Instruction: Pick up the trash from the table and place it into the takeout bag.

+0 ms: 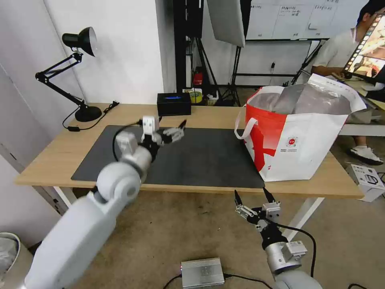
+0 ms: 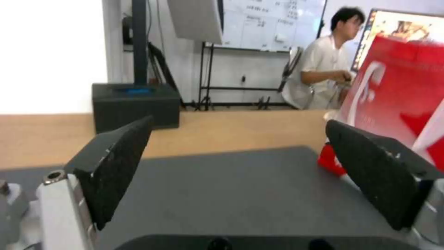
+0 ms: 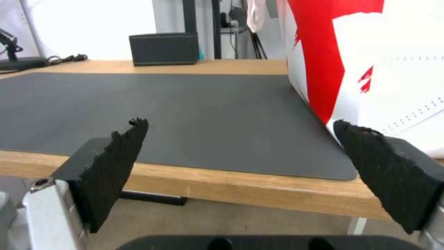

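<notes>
The takeout bag (image 1: 304, 140), red and white with silver foil lining, stands open on the right end of the table (image 1: 48, 156). The trash is out of view; the dark grey mat (image 1: 200, 156) lies bare. My left gripper (image 1: 176, 130) hovers open over the middle of the mat, pointing toward the bag, nothing between its fingers. In the left wrist view the left gripper (image 2: 239, 122) frames the mat (image 2: 222, 187) and the bag (image 2: 398, 86). My right gripper (image 1: 250, 192) is open below the table's front edge, left of the bag; the right wrist view shows it (image 3: 239, 122) facing the mat and bag (image 3: 370, 52).
A small black box (image 1: 173, 103) sits at the table's back edge and a black desk lamp (image 1: 80, 72) at the back left. On the floor are a silver box (image 1: 202, 272) and a white carton (image 1: 367, 180). A person sits at a desk behind the bag.
</notes>
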### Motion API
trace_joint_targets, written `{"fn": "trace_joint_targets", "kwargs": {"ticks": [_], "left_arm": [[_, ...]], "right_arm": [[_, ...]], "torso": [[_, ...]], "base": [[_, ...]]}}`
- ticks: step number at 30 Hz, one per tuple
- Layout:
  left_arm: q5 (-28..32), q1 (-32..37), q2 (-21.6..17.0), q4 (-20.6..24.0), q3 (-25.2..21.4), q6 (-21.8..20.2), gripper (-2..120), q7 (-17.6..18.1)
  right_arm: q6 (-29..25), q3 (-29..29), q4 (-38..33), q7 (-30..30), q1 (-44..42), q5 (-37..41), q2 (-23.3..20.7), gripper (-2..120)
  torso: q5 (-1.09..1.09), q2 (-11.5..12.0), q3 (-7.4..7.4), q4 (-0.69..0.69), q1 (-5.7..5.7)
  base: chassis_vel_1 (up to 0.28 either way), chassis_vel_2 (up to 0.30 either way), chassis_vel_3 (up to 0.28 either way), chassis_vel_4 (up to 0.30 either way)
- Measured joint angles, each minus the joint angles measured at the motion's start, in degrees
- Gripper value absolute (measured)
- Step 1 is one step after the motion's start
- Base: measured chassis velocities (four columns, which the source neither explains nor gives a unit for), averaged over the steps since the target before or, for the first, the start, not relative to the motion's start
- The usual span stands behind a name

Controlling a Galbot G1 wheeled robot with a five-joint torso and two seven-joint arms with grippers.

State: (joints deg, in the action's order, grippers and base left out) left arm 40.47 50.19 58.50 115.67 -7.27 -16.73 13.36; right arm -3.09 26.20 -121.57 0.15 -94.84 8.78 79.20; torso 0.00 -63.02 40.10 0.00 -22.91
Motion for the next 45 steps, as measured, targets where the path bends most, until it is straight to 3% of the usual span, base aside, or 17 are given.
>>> {"fn": "trace_joint_targets", "kwargs": {"ticks": [11, 17, 25, 31, 45], "left_arm": [[-7.24, 12.58, 2.47, 3.31, -7.56, 2.12, 100, -2.57], [-12.63, 22.72, 4.69, 7.8, -14.51, 4.3, 100, -5.62], [-18.73, 33.76, 7.91, 12.35, -19.18, 8.13, 100, -9.03], [-20.69, 36.31, 8.95, 12.7, -20.0, 9.67, 100, -9.98], [-24.99, 37.97, 12.05, 8.92, -19.0, 13.48, 100, -10.16]], "right_arm": [[0.0, 0.0, 0.0, 0.0, 0.0, 0.0, 0.0, 100], [0.0, 0.0, 0.0, 0.0, 0.0, 0.0, 0.0, 100], [0.0, 0.0, 0.0, 0.0, 0.0, 0.0, 0.0, 100], [0.0, 0.0, 0.0, 0.0, 0.0, 0.0, 0.0, 100], [0.0, 0.0, 0.0, 0.0, 0.0, 0.0, 0.0, 100]], "torso": [[0.0, 0.0, 0.0, 0.0, 0.0], [0.0, 0.0, 0.0, 0.0, 0.0], [0.01, 0.0, 0.0, 0.0, 0.0], [0.01, -0.01, 0.0, 0.0, 0.0], [0.0, 0.0, 0.0, 0.0, -0.01]], "base": [[0.0, 0.0, 0.0, 0.0], [0.0, 0.0, 0.0, 0.0], [0.0, 0.0, 0.0, 0.0], [0.0, 0.0, 0.0, 0.0], [0.0, 0.0, 0.0, 0.0]]}}
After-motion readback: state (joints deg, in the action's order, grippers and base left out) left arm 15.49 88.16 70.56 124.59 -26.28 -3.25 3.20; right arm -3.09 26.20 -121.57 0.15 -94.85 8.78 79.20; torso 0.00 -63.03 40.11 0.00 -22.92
